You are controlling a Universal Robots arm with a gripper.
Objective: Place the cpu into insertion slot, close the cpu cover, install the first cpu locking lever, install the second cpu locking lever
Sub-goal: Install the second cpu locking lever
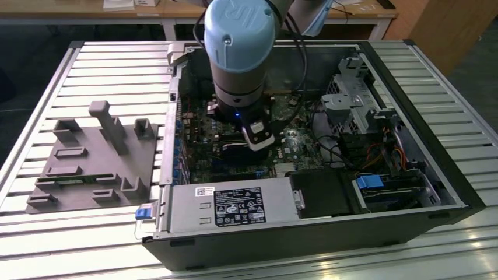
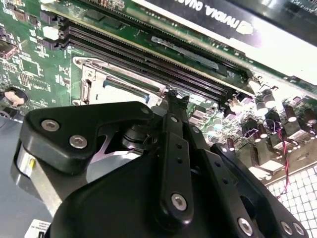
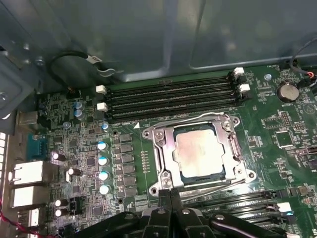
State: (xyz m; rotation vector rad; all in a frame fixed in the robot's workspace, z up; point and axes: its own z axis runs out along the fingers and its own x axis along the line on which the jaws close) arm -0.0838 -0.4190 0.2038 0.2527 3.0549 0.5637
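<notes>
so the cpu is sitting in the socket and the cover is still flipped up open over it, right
Not quite. The cpu does sit in the insertion slot, but the cpu cover is folded down flat around it, with the chip's metal top showing through its window. The first wrist view shows this.

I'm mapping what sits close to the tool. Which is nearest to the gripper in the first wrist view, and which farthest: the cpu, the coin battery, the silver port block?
1. The cpu, in its socket just past the gripper.
2. The coin battery, at the board's far corner.
3. The silver port block, at the board's opposite edge; too close to the battery to rank surely.
</notes>
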